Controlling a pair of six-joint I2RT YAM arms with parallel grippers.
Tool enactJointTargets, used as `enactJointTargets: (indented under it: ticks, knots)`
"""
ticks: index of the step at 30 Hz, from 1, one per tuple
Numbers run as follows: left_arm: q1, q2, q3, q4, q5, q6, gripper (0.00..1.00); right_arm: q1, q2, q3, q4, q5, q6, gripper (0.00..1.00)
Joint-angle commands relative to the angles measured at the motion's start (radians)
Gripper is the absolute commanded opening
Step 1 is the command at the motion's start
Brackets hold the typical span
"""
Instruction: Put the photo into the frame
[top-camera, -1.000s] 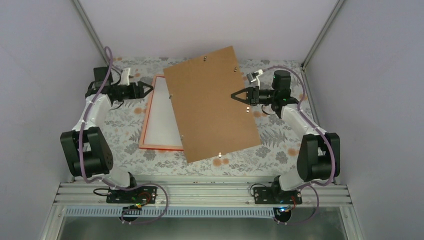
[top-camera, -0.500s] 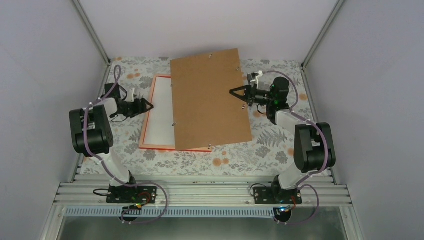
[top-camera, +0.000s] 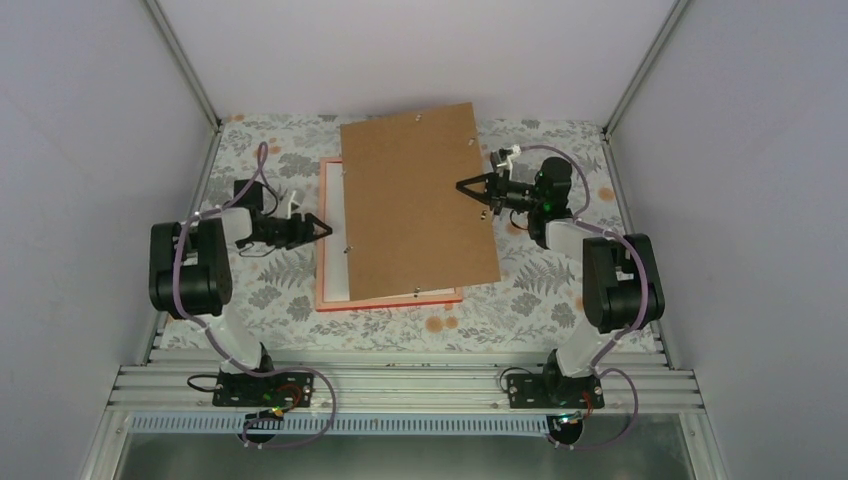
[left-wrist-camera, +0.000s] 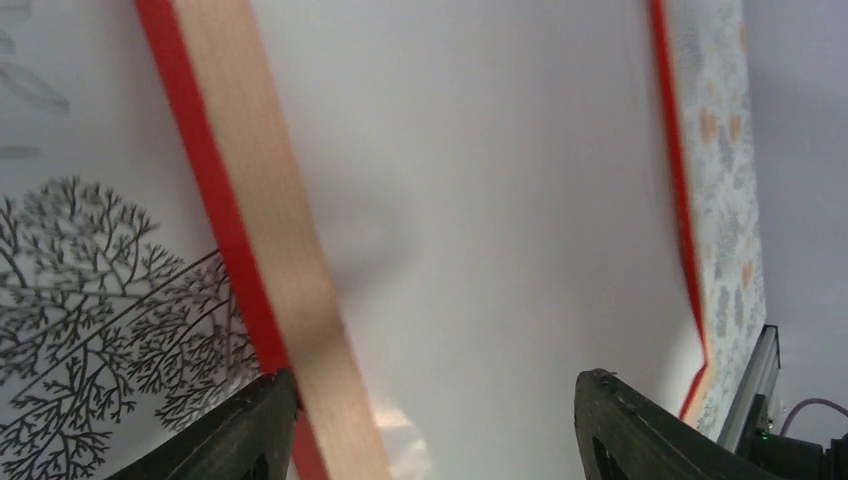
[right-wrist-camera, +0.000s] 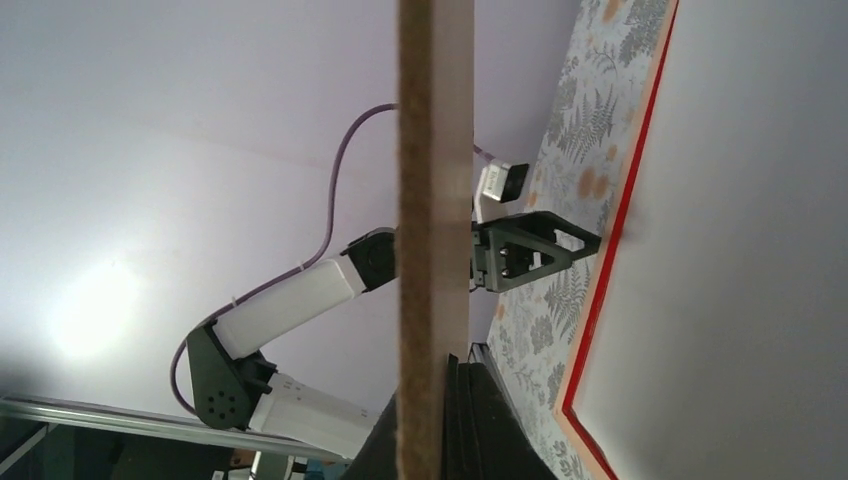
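Note:
The frame (top-camera: 384, 300) lies flat on the floral table, its orange-pink back and thin red edge (left-wrist-camera: 268, 200) facing up. A plain white sheet (top-camera: 335, 240), apparently the photo's back, fills its opening (left-wrist-camera: 500, 200); no printed side shows. My left gripper (top-camera: 321, 228) is open at the frame's left rail, with one finger outside the rail and the other over the white sheet (left-wrist-camera: 435, 420). My right gripper (top-camera: 463, 186) is shut on the right edge of the brown backing board (top-camera: 415, 200), which hangs tilted over most of the frame. The right wrist view shows that board edge-on (right-wrist-camera: 435, 150).
The floral tablecloth (top-camera: 260, 290) covers the table between grey walls and corner posts (top-camera: 182, 60). Small metal clips dot the board's edges (top-camera: 413, 114). In the right wrist view the left gripper (right-wrist-camera: 535, 250) shows beyond the board, beside the frame's red edge (right-wrist-camera: 598, 310).
The frame has slid to the right, with the left gripper following at its left rail. The board has turned squarer and come down over the frame. The right gripper stayed shut.

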Motion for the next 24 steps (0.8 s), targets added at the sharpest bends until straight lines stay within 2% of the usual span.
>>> enactJointTargets:
  ticks: [1, 4, 6, 8, 13, 16, 21, 24]
  knots:
    - [0.022, -0.141, 0.092, -0.011, 0.142, 0.064, 0.7, 0.026, 0.022, 0.069, 0.267, -0.007, 0.11, 0.04]
    - [0.022, -0.197, 0.207, -0.1, 0.318, 0.122, 0.7, 0.046, 0.033, 0.159, 0.346, -0.021, 0.169, 0.04]
    - [0.018, -0.23, 0.286, -0.162, 0.389, 0.133, 0.7, 0.048, 0.033, 0.205, 0.367, -0.019, 0.187, 0.04]
    - [0.009, -0.273, 0.302, -0.178, 0.433, 0.108, 0.7, 0.048, 0.027, 0.227, 0.375, -0.019, 0.19, 0.04]
    - [-0.025, -0.398, 0.236, -0.016, 0.53, -0.086, 0.7, 0.048, 0.007, 0.268, 0.429, -0.024, 0.208, 0.04]
    - [-0.074, -0.474, 0.207, 0.117, 0.509, -0.172, 0.7, 0.049, 0.0, 0.301, 0.46, -0.021, 0.194, 0.04]
    - [-0.124, -0.505, 0.176, 0.272, 0.445, -0.313, 0.59, 0.058, -0.009, 0.336, 0.514, 0.006, 0.234, 0.03]
    - [-0.124, -0.505, 0.179, 0.381, 0.439, -0.415, 0.4, 0.059, -0.04, 0.337, 0.522, -0.001, 0.233, 0.03]
